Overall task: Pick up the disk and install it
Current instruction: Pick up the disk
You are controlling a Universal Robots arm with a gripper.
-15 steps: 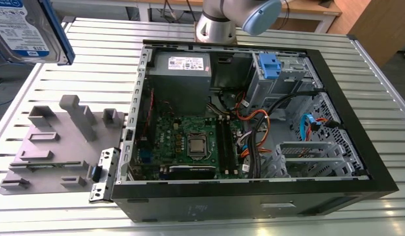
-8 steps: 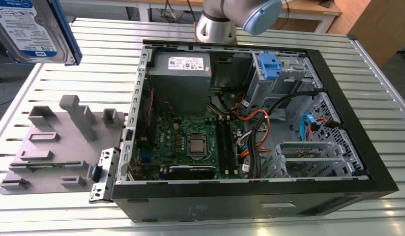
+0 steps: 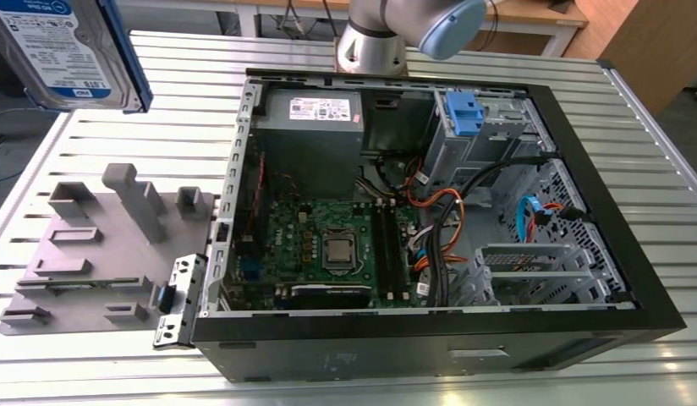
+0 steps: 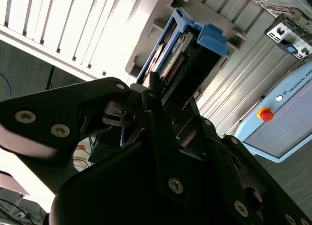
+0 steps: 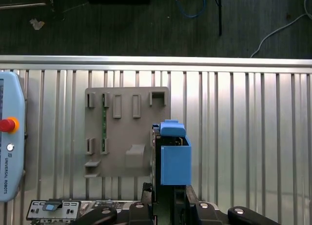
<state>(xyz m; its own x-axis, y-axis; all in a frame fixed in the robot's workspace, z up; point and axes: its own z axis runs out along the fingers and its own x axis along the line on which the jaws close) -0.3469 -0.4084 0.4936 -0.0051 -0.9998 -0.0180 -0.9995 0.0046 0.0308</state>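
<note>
My hand (image 4: 170, 100) is clenched on the disk (image 3: 61, 51), high over the surface (image 3: 89, 372) beside the open case (image 3: 382, 347); I fear it may slip or hit the case's wall.

The exterior view looks steeply down on the table (image 3: 653, 127); both wrist views share the disk (image 5: 175, 164) and grey fixture (image 5: 122, 132).

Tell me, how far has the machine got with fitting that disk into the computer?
Done: the disk is picked up and hangs in the air above the slatted table, at the exterior view's upper left. In hand: the claw is shut on it, its blue bracket showing in both wrist views. Left: the installing; the disk is not yet inside the open computer case.
</note>
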